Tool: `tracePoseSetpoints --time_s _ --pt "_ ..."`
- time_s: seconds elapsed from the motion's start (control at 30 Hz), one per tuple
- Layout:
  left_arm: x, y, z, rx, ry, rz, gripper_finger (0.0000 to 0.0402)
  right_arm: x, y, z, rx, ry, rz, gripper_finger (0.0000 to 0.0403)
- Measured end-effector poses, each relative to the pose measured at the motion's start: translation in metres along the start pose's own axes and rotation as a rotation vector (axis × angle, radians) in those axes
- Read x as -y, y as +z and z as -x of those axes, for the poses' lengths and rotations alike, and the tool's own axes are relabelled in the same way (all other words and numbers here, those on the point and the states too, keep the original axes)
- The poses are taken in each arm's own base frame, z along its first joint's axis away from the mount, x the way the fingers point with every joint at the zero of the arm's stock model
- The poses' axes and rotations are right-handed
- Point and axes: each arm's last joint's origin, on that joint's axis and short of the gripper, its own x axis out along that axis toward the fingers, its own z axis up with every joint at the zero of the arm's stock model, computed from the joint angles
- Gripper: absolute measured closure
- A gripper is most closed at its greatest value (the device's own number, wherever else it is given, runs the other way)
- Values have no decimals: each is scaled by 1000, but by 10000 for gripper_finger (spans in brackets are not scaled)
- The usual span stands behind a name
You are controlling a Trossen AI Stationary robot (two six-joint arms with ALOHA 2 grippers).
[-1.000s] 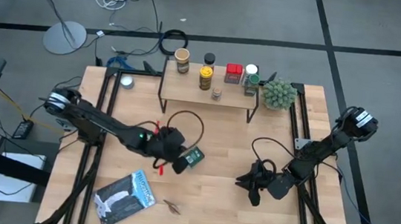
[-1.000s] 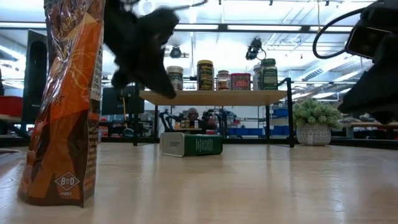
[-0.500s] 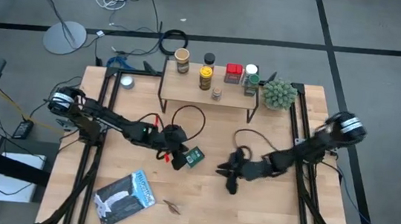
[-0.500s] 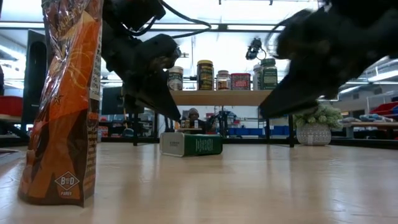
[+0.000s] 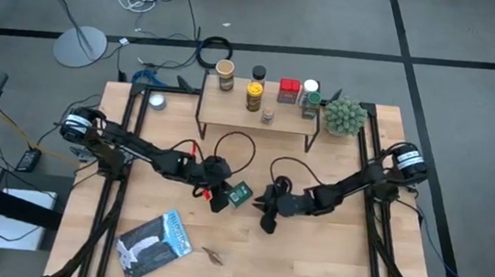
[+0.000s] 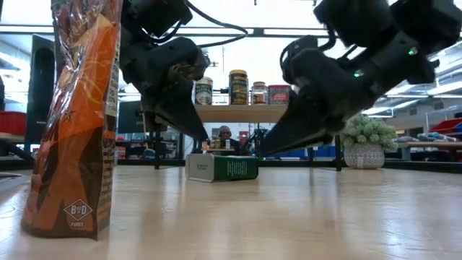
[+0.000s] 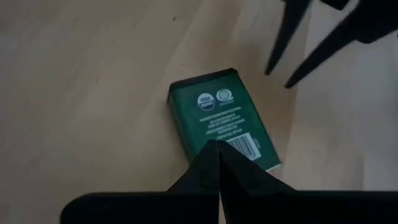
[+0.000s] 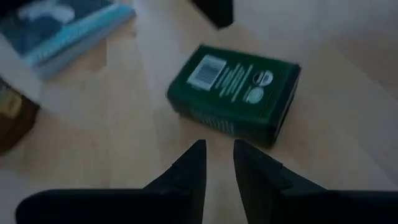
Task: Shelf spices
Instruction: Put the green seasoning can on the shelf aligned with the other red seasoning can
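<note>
A green tin (image 5: 240, 193) lies flat on its broad side on the table's middle (image 7: 221, 121) (image 8: 236, 87). My left gripper (image 7: 217, 149) is shut and hangs just above the tin's left end (image 6: 202, 136); the low view shows a gap between them. From the right, my right gripper (image 8: 217, 149) points at the tin, a little short of it (image 6: 263, 150), its fingers slightly open with nothing between them. The shelf (image 5: 255, 113) stands at the far edge. On it stand several spices, among them a yellow jar (image 5: 254, 96) and a red tin (image 5: 289, 90).
A small potted plant (image 5: 344, 116) stands right of the shelf. A blue-white packet (image 5: 155, 244) lies near the front left. An orange-brown bag (image 6: 72, 115) stands close before the low camera. Bare wood lies between the tin and the shelf.
My right gripper has swept from the table's right side toward the left, arriving close to the green tin while rolling. My left gripper has sunk a little toward the tin and turned, staying shut. The tin has not moved.
</note>
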Motion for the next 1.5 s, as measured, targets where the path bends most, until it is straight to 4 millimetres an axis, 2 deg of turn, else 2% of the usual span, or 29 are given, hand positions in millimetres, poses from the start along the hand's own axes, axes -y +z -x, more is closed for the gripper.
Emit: tracePoseSetpoints --time_s 0.3,0.5,1.07,1.5 --pt "-3 -6 -2 -53 28 -55 400 5 -15 -17 -19 4 -57 320" --pt "-3 -5 -2 -48 30 -57 400 1 -12 -25 6 12 -68 320" --pt "-3 -11 -28 -23 23 -72 401 5 -9 -27 1 -1 -59 320" --pt "-3 -11 -30 -8 19 -78 401 6 -4 -28 68 -46 -4 320"
